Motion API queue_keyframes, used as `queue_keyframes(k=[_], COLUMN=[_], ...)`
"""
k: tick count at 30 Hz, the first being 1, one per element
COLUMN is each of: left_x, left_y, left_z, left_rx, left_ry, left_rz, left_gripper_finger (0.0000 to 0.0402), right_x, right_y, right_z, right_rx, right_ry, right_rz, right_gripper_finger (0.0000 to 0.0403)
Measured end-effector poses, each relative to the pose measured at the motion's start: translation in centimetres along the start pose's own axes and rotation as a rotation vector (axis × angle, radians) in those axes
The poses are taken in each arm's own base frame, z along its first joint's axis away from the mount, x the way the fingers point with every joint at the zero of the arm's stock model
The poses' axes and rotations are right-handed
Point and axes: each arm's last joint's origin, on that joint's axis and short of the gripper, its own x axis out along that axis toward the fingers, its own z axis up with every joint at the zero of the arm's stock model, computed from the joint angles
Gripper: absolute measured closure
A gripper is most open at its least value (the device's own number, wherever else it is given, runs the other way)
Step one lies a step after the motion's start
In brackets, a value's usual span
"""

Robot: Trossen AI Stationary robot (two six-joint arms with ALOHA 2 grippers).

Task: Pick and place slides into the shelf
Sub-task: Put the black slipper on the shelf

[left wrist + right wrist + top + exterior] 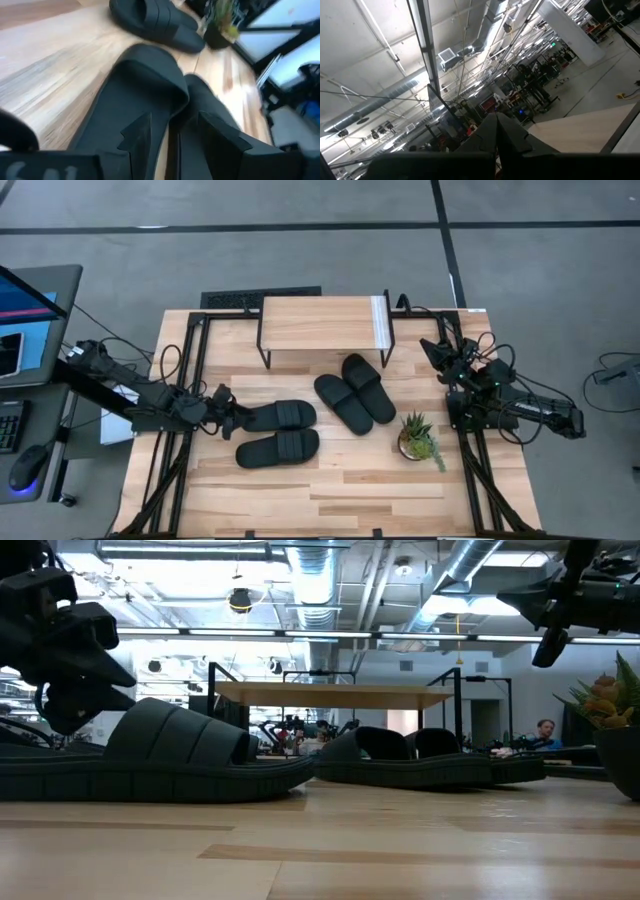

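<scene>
Four black slides lie sole-down on the wooden table. Two lie side by side at the left point(283, 416) point(278, 448), and two more in the middle point(343, 402) point(368, 387) in front of the shelf point(325, 325), a low rack with a light wood top on thin black legs. My left gripper point(234, 420) is open, low at the back left slide's heel end. My right gripper point(437, 348) is shut, raised at the table's right edge, tilted upward, and holds nothing. My left gripper comes in low from the table's left and slants down. Its fingers point(137, 132) stand over the heel end point(125, 115) of the back left slide. I cannot tell whether they touch the sole.
A small potted plant point(418, 437) stands right of the middle pair, near the right arm's base. Black frame rails run along the table's left and right sides. A desk with a monitor and keyboard stands beyond the left edge. The strip along the near edge of the table is bare wood point(340, 490).
</scene>
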Motion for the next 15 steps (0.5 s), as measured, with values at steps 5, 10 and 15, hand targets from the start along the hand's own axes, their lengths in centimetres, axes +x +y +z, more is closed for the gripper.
queue_keyframes(k=[5,10,15], left_x=[-1.0,-3.8,-5.9], left_y=[-2.8,-5.7,-7.1], left_z=[2.7,6.7,9.2], left_rx=[0.121,0.306,0.406], left_ry=[-0.009,0.074,0.208], left_rz=[-0.029,0.075,0.249], left_gripper_finger=[0.0251,0.0251,0.0251], right_x=[0.0,0.0,0.0], right_y=[-0.1,-0.2,-0.4], right_z=[-0.2,-0.3,-0.6], right_rx=[-0.005,-0.009,-0.015], right_ry=[0.018,0.031,0.057], right_rz=[-0.013,-0.025,-0.042], right_gripper_finger=[0.0403,0.0403,0.0403])
